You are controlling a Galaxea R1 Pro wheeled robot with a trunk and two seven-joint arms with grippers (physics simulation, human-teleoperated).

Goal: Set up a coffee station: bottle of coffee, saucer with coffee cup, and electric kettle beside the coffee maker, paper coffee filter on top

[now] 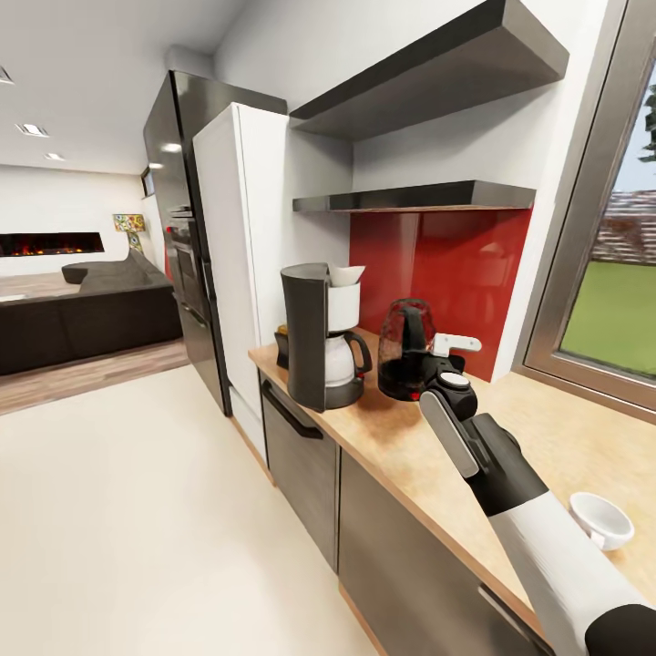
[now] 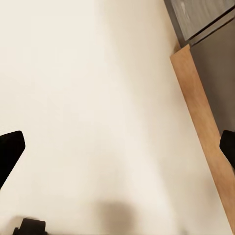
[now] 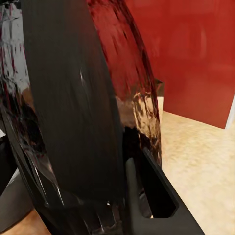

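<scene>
The coffee maker point(image 1: 319, 351) stands on the kitchen countertop point(image 1: 547, 428) with the white paper coffee filter point(image 1: 346, 273) on top. Just behind it peeks the bottle of coffee point(image 1: 282, 342). The electric kettle point(image 1: 404, 351) sits on the counter right beside the coffee maker. My right gripper point(image 1: 439, 366) is at its black handle; in the right wrist view the kettle point(image 3: 73, 112) is between the jaws, one finger point(image 3: 154, 196) against it. A white coffee cup point(image 1: 599, 519) rests near the counter's front edge; the saucer is not distinguishable. My left gripper point(image 2: 117, 152) is open over the floor.
The kitchen shelf point(image 1: 419, 196) hangs above a red backsplash point(image 1: 456, 264), with a second slab point(image 1: 437, 73) higher up. A white tall cabinet point(image 1: 237, 255) and black fridge point(image 1: 182, 228) stand left of the counter. A window point(image 1: 610, 301) lies to the right, a sofa point(image 1: 82, 310) far left.
</scene>
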